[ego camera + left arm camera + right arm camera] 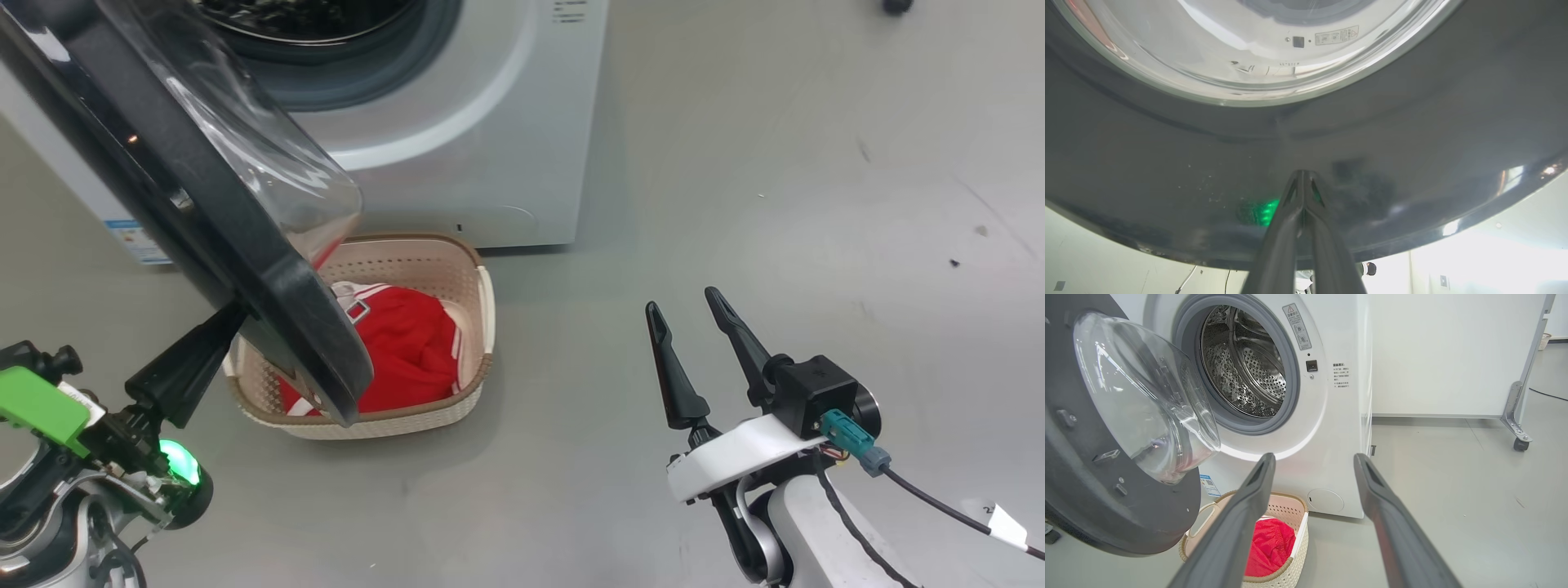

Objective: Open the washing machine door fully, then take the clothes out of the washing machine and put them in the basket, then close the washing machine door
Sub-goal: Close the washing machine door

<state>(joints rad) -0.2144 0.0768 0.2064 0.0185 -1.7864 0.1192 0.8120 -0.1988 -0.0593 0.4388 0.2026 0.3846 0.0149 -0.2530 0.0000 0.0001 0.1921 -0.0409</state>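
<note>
We judge the washing machine door (pixel 245 269), hanging open over the basket (pixel 482 269) of clothes (pixel 408 343), rigid, heavy and slick: push its black rim, where our pinched-together left gripper (pixel 1303 175) seems to touch; right gripper (pixel 684 304) gapes empty.

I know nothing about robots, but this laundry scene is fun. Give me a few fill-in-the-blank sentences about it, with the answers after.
1. The clothes in the cream perforated plastic basket are bright ____.
2. The studded steel drum of the big white washing machine looks ____.
3. The right gripper is ____, its two dark fingers spread apart.
4. The left gripper, fingers shut, points at the glossy ____ rim of the round glass-centred door.
Answers: red, empty, open, black.
</note>
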